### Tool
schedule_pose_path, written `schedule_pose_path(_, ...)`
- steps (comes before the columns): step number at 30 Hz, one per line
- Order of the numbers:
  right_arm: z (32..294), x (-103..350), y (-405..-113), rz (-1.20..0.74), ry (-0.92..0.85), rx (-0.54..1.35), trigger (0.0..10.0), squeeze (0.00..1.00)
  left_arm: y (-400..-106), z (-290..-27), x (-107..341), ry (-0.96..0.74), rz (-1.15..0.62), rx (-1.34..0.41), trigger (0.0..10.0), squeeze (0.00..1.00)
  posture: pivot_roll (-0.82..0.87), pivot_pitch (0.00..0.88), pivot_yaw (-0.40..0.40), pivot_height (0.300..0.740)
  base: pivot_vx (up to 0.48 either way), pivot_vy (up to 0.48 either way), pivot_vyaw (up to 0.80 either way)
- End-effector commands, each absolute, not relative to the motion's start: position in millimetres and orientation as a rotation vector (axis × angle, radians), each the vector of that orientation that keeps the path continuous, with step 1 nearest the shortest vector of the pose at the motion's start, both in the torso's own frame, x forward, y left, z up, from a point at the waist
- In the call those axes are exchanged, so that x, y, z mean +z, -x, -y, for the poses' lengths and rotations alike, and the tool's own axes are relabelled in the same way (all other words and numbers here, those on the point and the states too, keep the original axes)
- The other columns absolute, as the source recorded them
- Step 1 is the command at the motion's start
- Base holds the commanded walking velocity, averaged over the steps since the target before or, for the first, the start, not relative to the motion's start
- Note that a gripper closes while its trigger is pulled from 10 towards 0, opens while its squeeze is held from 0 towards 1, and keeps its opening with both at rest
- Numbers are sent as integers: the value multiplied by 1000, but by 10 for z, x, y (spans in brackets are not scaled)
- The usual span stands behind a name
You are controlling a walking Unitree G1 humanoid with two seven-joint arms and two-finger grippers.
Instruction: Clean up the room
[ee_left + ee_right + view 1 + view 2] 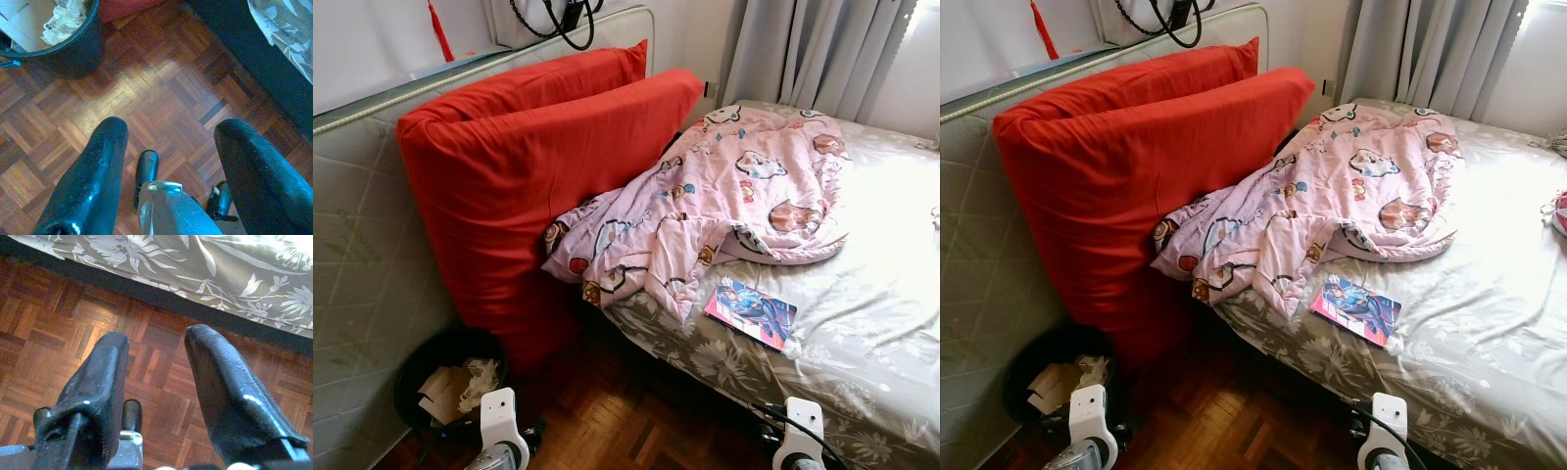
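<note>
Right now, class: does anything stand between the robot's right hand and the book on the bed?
Nothing visible does. The right hand hangs open over the floor beside the bed; the book lies uncovered near the bed's edge.

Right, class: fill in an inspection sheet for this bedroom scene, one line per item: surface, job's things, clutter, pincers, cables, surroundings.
Surface: bed with a grey floral sheet, unmade.
Job's things: pink quilt crumpled across the bed; magazine flat near the bed's edge.
Clutter: black bin on the floor, holding paper and cardboard.
Pincers: left pincer open above the parquet floor; right pincer open, near the bed's edge.
Cables: black cable hanging on the wall.
Surroundings: red cushions leaning against an upright mattress; grey curtains.
</note>
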State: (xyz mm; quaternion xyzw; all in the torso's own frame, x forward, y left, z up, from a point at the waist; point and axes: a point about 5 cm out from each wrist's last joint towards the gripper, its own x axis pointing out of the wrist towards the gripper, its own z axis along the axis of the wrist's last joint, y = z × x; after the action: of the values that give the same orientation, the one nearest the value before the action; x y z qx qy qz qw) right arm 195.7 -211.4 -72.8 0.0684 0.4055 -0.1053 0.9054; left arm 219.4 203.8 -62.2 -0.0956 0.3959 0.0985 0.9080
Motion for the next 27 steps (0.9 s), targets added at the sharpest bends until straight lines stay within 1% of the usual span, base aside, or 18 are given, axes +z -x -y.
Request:
schedule_pose_path(1,1982,-489,-2433,-846,-218,-105,10000,0,-1856,-2010,-812,-35,-968,9,10000,0,81,0,6,740,0,0,0)
schedule_pose_path(27,1986,-464,-2469,-832,-245,-127,10000,0,-1886,-2006,-795,-5,-949,20,10000,0,87,0,2,740,0,0,0)
